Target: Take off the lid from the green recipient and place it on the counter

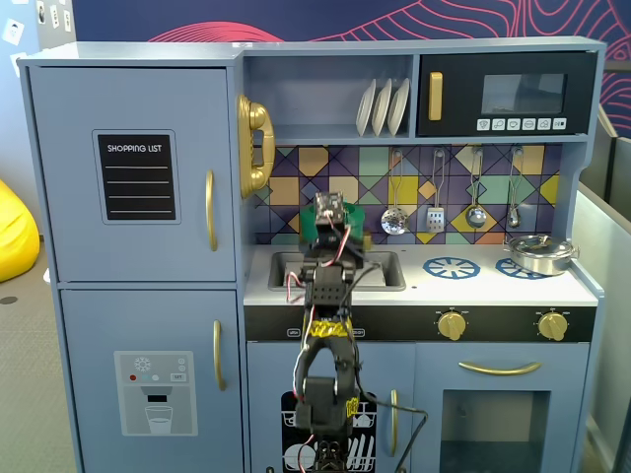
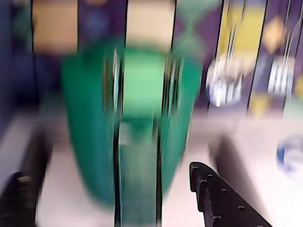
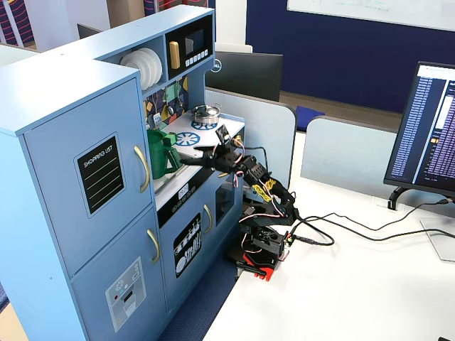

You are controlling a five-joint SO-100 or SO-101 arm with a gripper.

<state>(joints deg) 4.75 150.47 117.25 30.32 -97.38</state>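
We find the green recipient (image 3: 161, 155) standing upright in the sink of the toy kitchen, close to the tiled back wall. Its ribbed strap handle (image 2: 137, 175) faces the wrist camera, though that view is badly blurred. The pincer (image 3: 190, 159) hangs just beside the pot, jaws spread apart, grasping nothing. A silver metal pot (image 1: 540, 253) sits on the far burner.
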